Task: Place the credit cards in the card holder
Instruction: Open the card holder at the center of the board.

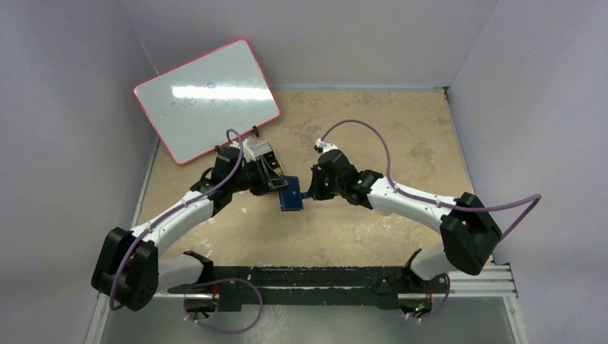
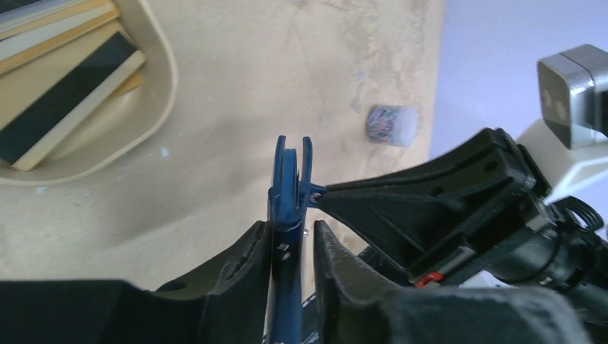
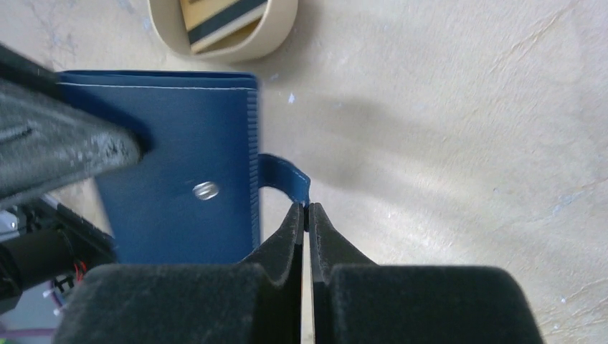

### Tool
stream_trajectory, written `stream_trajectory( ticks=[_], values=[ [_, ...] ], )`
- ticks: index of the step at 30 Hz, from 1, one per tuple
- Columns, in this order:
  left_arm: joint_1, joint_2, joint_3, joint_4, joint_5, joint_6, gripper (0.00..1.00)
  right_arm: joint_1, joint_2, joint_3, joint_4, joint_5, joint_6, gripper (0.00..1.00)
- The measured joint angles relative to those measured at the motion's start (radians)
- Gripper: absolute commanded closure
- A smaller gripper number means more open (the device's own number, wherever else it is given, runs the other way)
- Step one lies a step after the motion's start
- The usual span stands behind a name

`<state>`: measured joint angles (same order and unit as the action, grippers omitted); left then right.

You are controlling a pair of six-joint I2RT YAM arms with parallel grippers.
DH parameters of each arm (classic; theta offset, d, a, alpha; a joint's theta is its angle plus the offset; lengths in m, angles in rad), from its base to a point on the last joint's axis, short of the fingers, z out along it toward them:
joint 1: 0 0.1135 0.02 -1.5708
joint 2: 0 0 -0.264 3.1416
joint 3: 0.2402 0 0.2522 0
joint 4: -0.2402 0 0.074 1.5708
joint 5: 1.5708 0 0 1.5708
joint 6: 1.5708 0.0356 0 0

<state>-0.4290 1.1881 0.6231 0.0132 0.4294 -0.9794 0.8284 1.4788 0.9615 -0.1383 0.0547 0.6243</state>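
The navy card holder [image 1: 290, 195] is held off the table between both grippers. My left gripper [image 2: 290, 226] is opening around its lower part, and the holder [image 2: 290, 179] stands edge-on, folded. My right gripper [image 3: 306, 208] is shut on the tip of the holder's snap tab [image 3: 287, 175]. The holder's outer face [image 3: 179, 143] shows a metal snap [image 3: 206, 190]. The right gripper [image 2: 320, 190] reaches in from the right in the left wrist view. Several credit cards [image 2: 64, 93] with dark stripes lie in a cream oval tin [image 2: 161, 93], also in the right wrist view [image 3: 215, 18].
A pink-framed whiteboard [image 1: 206, 97] leans at the back left. A small round container [image 2: 391, 125] stands on the table near the right wall. The tin's rim [image 3: 279, 29] lies just beyond the holder. Walls close in the tan table on three sides.
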Motion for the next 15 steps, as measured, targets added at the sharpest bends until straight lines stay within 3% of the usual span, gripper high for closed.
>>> stream_trajectory(
  ticks=[6, 15],
  values=[
    [-0.001, 0.025, 0.014, -0.107, -0.05, 0.065, 0.48, 0.0, -0.04, -0.093, 0.046, -0.087, 0.0, 1.0],
    [-0.002, 0.023, 0.049, -0.246, -0.153, 0.123, 0.45, 0.001, -0.054, -0.167, 0.105, -0.207, 0.009, 1.0]
  ],
)
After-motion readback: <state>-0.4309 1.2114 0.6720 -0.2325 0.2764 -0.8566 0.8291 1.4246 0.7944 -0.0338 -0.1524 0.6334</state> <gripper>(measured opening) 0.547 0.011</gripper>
